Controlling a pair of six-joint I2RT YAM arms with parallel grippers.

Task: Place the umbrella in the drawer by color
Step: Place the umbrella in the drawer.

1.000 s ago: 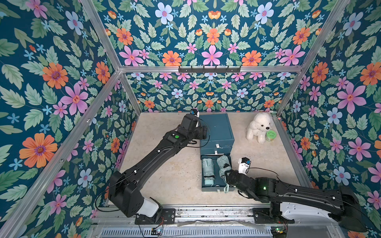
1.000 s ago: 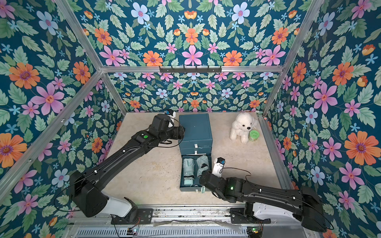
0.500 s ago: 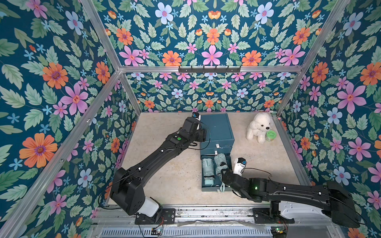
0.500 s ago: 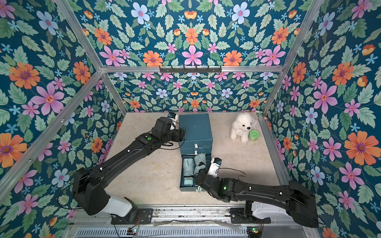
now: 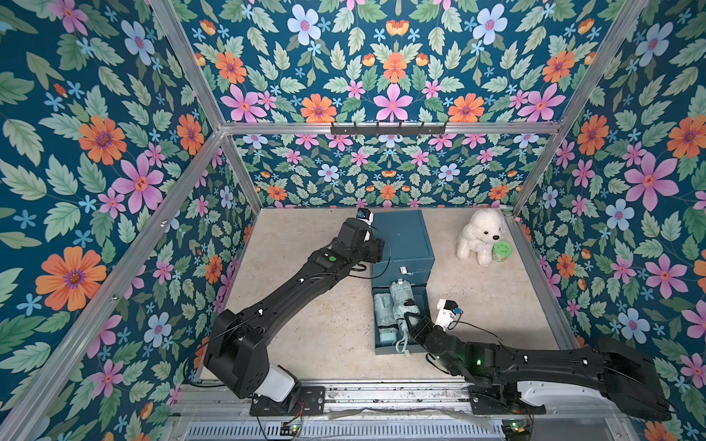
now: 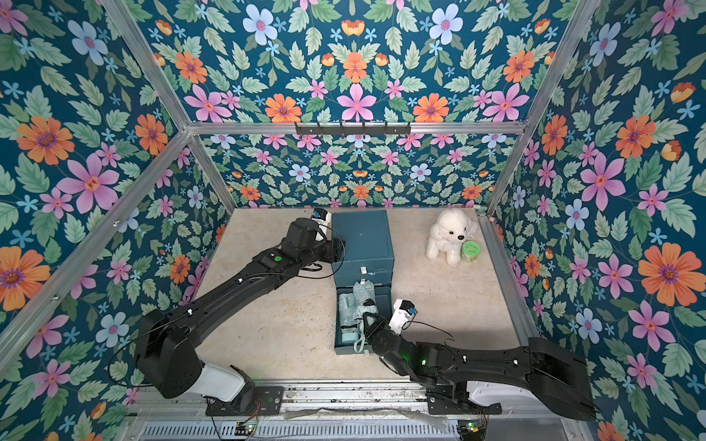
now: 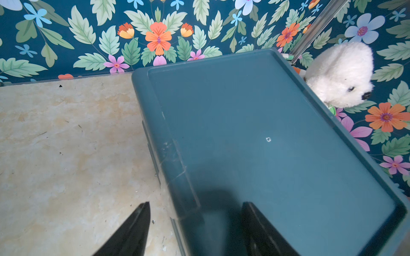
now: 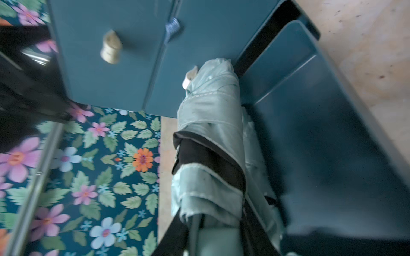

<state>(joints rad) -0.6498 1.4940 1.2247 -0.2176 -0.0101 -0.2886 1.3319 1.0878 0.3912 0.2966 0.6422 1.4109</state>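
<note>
One umbrella (image 5: 382, 310) in drawer (image 5: 386, 349); right jaws clamp twin (image 8: 210, 106)

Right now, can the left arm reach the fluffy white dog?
Probably not directly: the teal drawer cabinet stands between the left pincer and the plush dog, so it would need to go over.

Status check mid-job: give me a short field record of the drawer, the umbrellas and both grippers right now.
drawer: bottom one, pulled out of the cabinet
held umbrella: pale green, folded, over the drawer's right side, tip by the cabinet front
second umbrella: pale green, lying in the drawer beside it
right gripper: shut on held umbrella
left gripper: open, jaws straddling the cabinet's top edge
bystanders: plush dog, green tub, far right corner
</note>
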